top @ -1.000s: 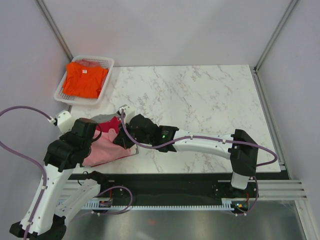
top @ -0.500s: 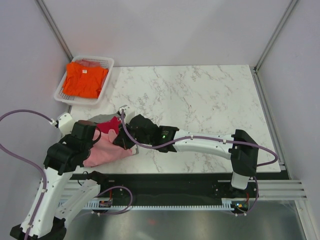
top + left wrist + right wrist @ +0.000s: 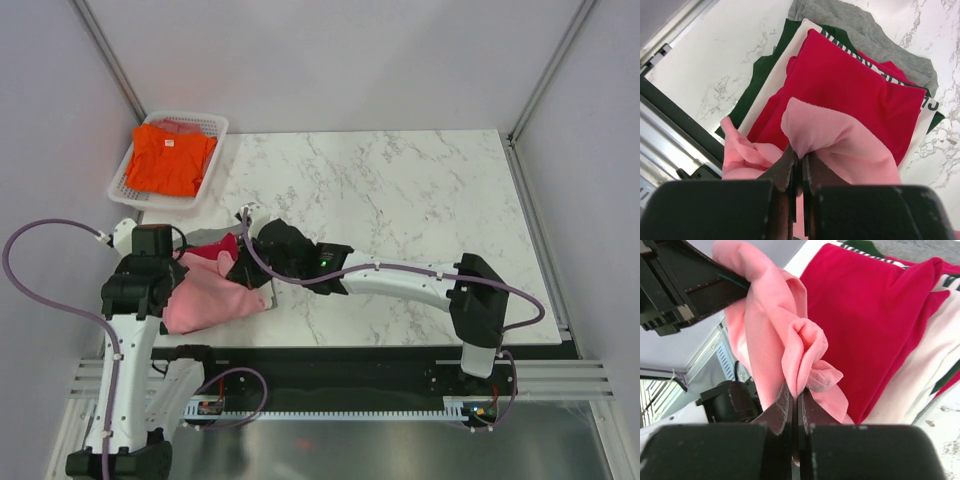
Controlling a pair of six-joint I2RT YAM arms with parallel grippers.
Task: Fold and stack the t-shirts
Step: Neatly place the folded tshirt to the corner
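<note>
The pink t-shirt is pinched above the red t-shirt by the left gripper and right gripper, jaws closed tight, likely for spreading.

The top view looks down from behind; both wrist views sit close, sharing the pink t-shirt.

left arm's swung more upright, its tool shifting left & further off w/ the pink tee; right tool nudged the same way; tee's spread a little more, hiding more of the red tee.
</note>
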